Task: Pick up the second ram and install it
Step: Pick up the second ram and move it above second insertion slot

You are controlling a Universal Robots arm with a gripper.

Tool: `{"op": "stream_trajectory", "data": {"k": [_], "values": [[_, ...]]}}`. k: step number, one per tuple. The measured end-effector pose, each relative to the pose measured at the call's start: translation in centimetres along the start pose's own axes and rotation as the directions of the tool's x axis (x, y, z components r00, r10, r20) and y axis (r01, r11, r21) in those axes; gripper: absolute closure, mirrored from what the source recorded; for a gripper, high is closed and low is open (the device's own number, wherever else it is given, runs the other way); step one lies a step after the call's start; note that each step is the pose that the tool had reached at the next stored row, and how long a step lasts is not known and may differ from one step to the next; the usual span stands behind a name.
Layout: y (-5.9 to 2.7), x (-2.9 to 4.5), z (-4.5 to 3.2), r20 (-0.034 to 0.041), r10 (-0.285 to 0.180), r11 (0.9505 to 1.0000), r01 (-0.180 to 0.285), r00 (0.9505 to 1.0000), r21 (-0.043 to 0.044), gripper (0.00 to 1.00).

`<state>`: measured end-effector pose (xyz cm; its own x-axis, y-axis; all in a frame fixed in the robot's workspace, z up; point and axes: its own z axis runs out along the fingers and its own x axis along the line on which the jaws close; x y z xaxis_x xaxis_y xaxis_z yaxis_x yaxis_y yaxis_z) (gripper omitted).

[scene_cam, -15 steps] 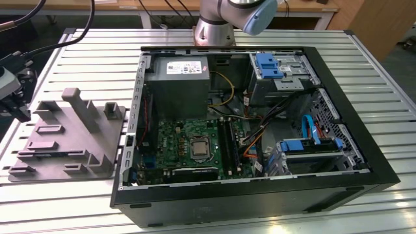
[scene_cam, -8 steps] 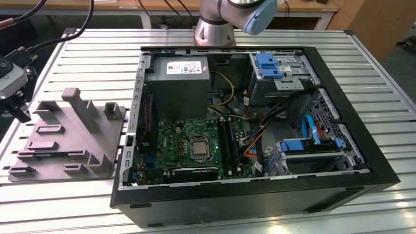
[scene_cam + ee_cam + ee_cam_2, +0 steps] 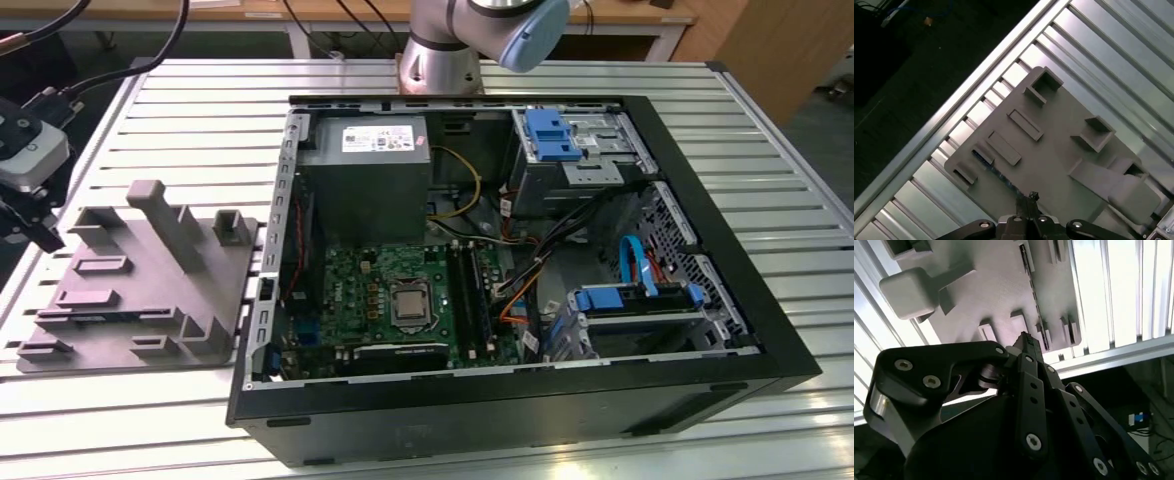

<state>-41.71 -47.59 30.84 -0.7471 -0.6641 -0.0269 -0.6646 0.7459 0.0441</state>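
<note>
- We are hovering the gripper (image 3: 1031, 196) above the grey fixture (image 3: 1059, 162), fingers drawn together, gripping nothing.
- The second ram (image 3: 983, 157) is lying in that fixture, not yet lifted or installed.

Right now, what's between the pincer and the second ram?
Nothing: in the first wrist view the pincer is hovering above the second ram.
</note>
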Motion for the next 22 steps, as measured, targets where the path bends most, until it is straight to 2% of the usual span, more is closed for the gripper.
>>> {"op": "stream_trajectory", "data": {"k": [3,6,11,14,17,19,22], "values": [[-0.01,0.00,0.05,0.0010,-0.050,0.9987,0.050,0.9987,0.0016,0.90],[-0.01,0.00,0.10,0.0022,-0.101,0.9949,0.101,0.9949,0.0034,0.90],[-0.01,0.00,0.21,0.0043,-0.186,0.9826,0.186,0.9826,0.0072,0.90],[-0.01,0.01,0.28,0.0055,-0.237,0.9714,0.237,0.9715,0.0096,0.90],[-0.02,0.01,0.35,0.0063,-0.287,0.9580,0.287,0.9580,0.0118,0.90],[-0.02,0.01,0.40,0.0067,-0.320,0.9475,0.319,0.9475,0.0130,0.90],[-0.02,0.01,0.47,0.0063,-0.369,0.9292,0.369,0.9292,0.0133,0.90]]}}
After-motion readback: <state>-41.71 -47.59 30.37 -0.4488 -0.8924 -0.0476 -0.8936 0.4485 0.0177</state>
